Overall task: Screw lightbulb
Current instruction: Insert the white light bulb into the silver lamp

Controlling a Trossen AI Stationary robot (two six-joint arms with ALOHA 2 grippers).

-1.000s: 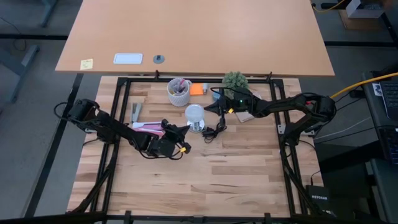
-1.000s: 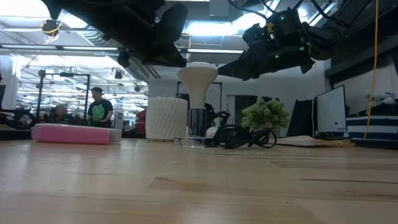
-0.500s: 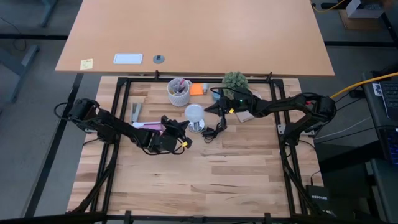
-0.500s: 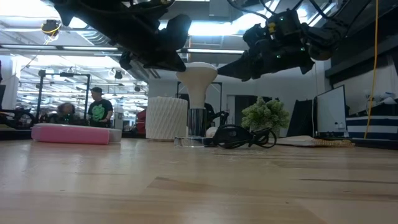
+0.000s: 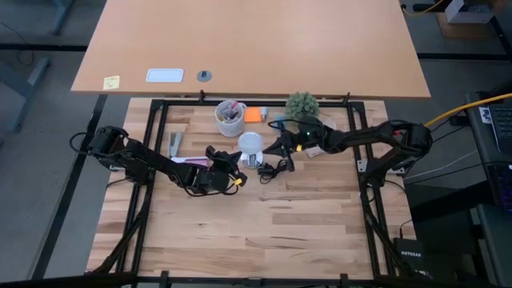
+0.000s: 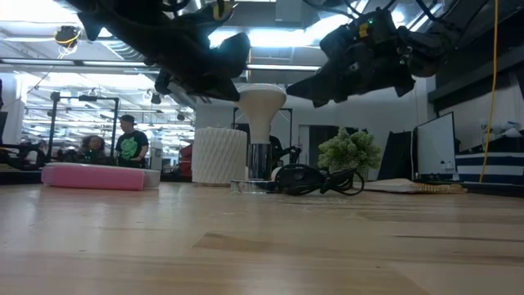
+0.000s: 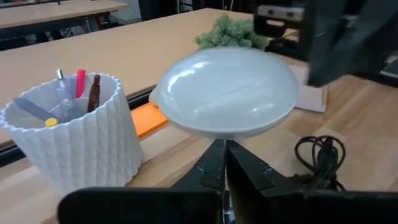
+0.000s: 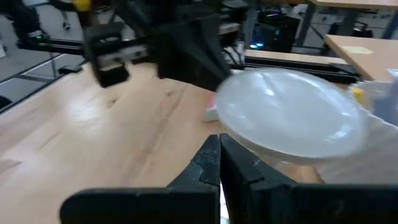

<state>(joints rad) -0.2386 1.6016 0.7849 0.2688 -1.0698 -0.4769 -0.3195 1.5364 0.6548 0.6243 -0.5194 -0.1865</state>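
The lightbulb [image 5: 251,144], a white frosted globe on a silver-grey base, stands upright in a silvery round fitting [image 6: 252,186] on the table. In the low view its globe [image 6: 262,102] sits above the metal base. My left gripper [image 5: 239,162] is shut, its tips just at the bulb's near-left side, under the globe in the left wrist view [image 7: 222,155]. My right gripper [image 5: 271,149] is shut, its tips at the bulb's right side, and it also shows in the right wrist view [image 8: 219,152]. My left gripper's shut fingertips [image 7: 214,163] point slanting slightly down at the left side of the bulb's globe [image 7: 227,93]; I cannot tell whether they touch it. My right gripper's shut fingertips [image 8: 211,155] come level from the table's right at the globe [image 8: 292,115]; I cannot tell whether they touch it.
A white cup of pens [image 5: 230,117] stands just behind the bulb, with an orange pad [image 5: 254,114] and a small green plant [image 5: 302,103] beside it. A black cord [image 5: 276,167] coils to the right of the fitting. A pink flat object [image 5: 190,162] lies to the left.
My left gripper has gone toward the table's far edge, up to the bulb. My right gripper has gone toward the table's near edge, still at the bulb's right side. The bulb stays upright in the fitting.
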